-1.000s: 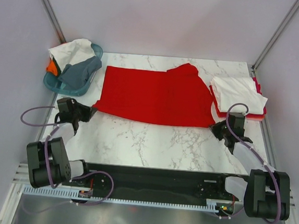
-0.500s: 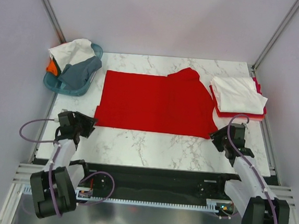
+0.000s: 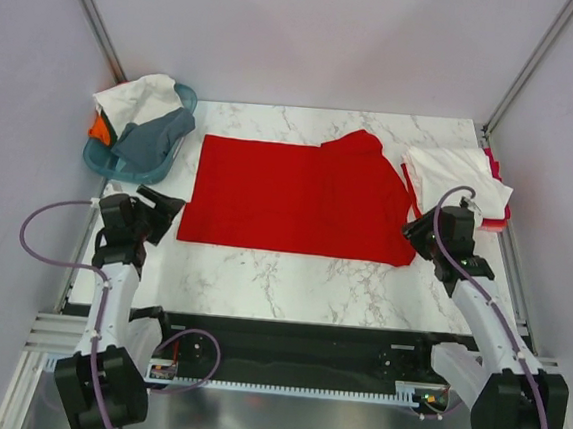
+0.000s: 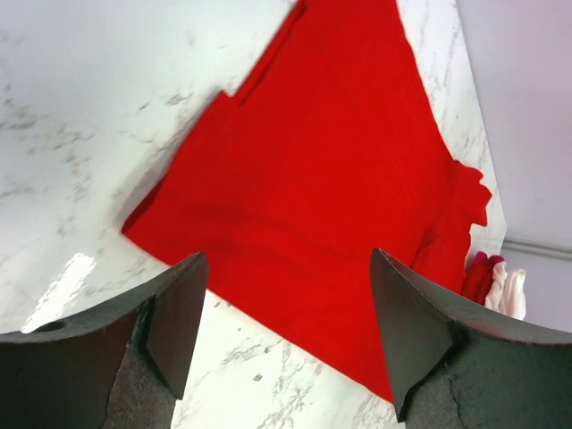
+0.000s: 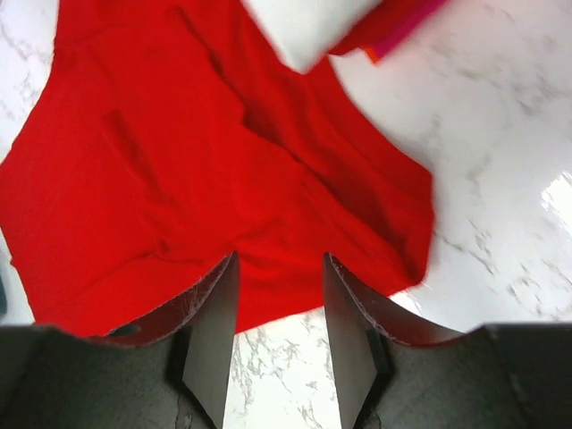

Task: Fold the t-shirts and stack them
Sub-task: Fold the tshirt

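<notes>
A bright red t-shirt (image 3: 298,197) lies flat in a wide rectangle mid-table, one sleeve bunched at its far right. My left gripper (image 3: 170,207) hovers open just off its near left corner; in the left wrist view the wide-apart fingers (image 4: 174,313) frame the red cloth's (image 4: 331,179) edge and bare marble. My right gripper (image 3: 412,234) is open at the near right corner, with its fingers (image 5: 214,331) apart above the hem of the red cloth (image 5: 206,161) and nothing between them. A folded white tee (image 3: 455,177) tops a red one at the right.
A teal basket (image 3: 134,175) at the far left holds white (image 3: 136,96), grey (image 3: 153,133) and orange (image 3: 97,128) tees. The folded stack's white corner (image 5: 304,27) sits close beyond the right gripper. Grey walls close in on both sides.
Both grippers were shut on the red shirt's near corners and drew the edge toward the front; both have now opened, let go and lifted off. The shirt lies flatter.
</notes>
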Available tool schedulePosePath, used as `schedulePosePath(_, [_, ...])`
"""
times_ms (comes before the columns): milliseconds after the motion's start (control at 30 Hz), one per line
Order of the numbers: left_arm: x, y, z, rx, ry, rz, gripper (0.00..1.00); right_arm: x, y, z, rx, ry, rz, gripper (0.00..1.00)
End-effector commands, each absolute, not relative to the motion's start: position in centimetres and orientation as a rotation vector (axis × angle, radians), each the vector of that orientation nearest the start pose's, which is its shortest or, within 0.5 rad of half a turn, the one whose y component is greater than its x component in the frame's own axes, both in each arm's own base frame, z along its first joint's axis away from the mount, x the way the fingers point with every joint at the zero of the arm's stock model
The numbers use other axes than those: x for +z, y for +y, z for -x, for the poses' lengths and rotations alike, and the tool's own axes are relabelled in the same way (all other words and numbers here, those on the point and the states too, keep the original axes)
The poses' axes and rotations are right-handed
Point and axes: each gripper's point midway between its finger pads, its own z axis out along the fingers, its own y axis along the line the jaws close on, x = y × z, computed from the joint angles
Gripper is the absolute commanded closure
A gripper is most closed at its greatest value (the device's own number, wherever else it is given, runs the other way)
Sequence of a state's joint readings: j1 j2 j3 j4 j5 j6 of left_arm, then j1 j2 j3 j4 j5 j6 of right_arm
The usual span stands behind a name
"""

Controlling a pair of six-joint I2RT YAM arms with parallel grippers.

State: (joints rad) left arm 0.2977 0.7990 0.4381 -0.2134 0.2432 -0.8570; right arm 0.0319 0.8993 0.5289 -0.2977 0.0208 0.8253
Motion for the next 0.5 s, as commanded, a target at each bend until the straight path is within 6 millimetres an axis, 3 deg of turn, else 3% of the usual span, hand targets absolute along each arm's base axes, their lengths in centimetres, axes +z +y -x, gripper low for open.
schedulePosePath(0, [16.1,-0.1,-30.6,-0.620,1.895,0.855,0.20,14.3,5.3,-32.3,0.450,2.067,-0.680,0.51])
schedulePosePath(33, [16.7,-1.1,-31.3,-0.638,1.900,0.810,0.20,14.5,5.6,-33.0,0.440,2.076,-0.656,0.52])
schedulePosePath(67, [16.5,-1.4,-31.9,-0.635,1.920,0.809,0.20,16.0,5.9,-34.4,0.435,2.057,-0.623,0.53])
schedulePosePath(100, [17.6,-1.5,-33.0,-0.614,1.902,0.790,0.20,14.8,6.6,-35.1,0.413,2.113,-0.581,0.53])
schedulePosePath(133, [18.3,-2.7,-33.7,-0.623,1.908,0.741,0.20,14.9,6.9,-35.8,0.407,2.125,-0.561,0.53])
schedulePosePath(167, [17.7,-3.0,-34.5,-0.609,1.937,0.740,0.20,16.4,7.3,-37.1,0.412,2.102,-0.540,0.55])
schedulePosePath(200, [19.3,-3.0,-35.7,-0.599,1.908,0.719,0.20,15.2,7.7,-37.9,0.395,2.142,-0.523,0.55])
schedulePosePath(233, [20.0,-3.6,-36.6,-0.611,1.897,0.686,0.20,15.5,7.9,-38.8,0.393,2.141,-0.507,0.55])
schedulePosePath(267, [19.2,-3.6,-37.5,-0.601,1.925,0.697,0.20,16.9,8.1,-40.1,0.397,2.113,-0.485,0.55])
schedulePosePath(300, [20.6,-3.4,-38.7,-0.601,1.898,0.684,0.20,15.8,8.4,-41.0,0.378,2.145,-0.474,0.54])
schedulePosePath(333, [20.6,-3.3,-39.4,-0.596,1.899,0.689,0.20,16.1,8.4,-41.9,0.364,2.140,-0.470,0.54])
schedulePosePath(367, [21.8,-3.2,-40.4,-0.599,1.869,0.676,0.21,17.5,8.5,-43.3,0.366,2.111,-0.458,0.52])
schedulePosePath(433, [20.7,-3.2,-41.9,-0.597,1.895,0.691,0.21,16.4,8.6,-45.1,0.340,2.137,-0.445,0.48])
schedulePosePath(467, [21.4,-3.2,-42.9,-0.605,1.866,0.678,0.21,17.8,8.8,-46.6,0.342,2.105,-0.434,0.41])
